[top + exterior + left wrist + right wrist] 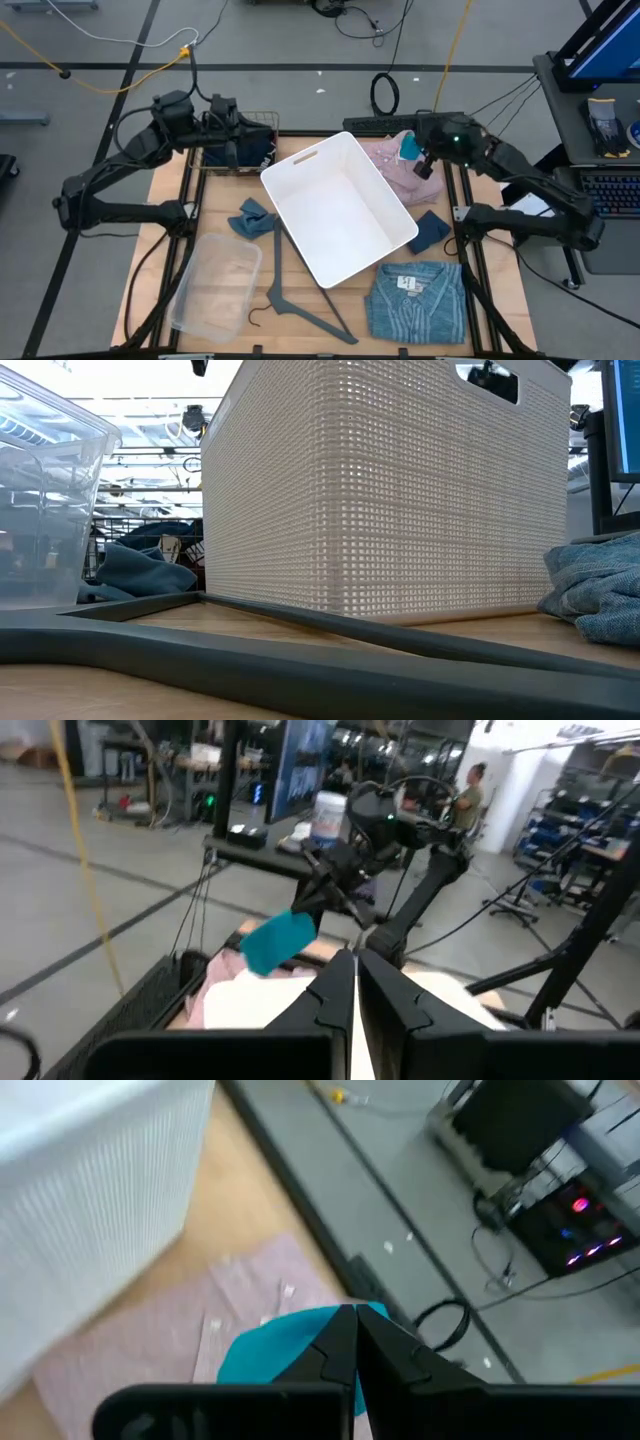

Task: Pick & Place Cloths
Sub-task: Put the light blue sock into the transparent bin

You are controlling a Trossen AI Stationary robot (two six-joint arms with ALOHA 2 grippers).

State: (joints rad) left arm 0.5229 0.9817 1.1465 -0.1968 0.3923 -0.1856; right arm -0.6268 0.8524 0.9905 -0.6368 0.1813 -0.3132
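Jaws shut on half-hidden teal cloth (290, 1345)

A robotics lab: cables (130, 45) are trailing over the grey floor at the high view's top, a monitor (610, 35) glowing upper right.

Teal cloth (290, 1345), small and bright, pinched between the closed fingers of the right gripper (352, 1342) and hanging lifted off the table. Pink fleece (385, 160) directly beneath that gripper, rumpled and spread flat. Navy piece (432, 229) on the wood nearer the table's front from the gripper, crumpled. Blue striped shirt (417, 300) with white label farther still toward the front edge, folded flat. Slate-blue cloth (252, 218) well apart, nearer the left gripper (231, 152), bunched up.
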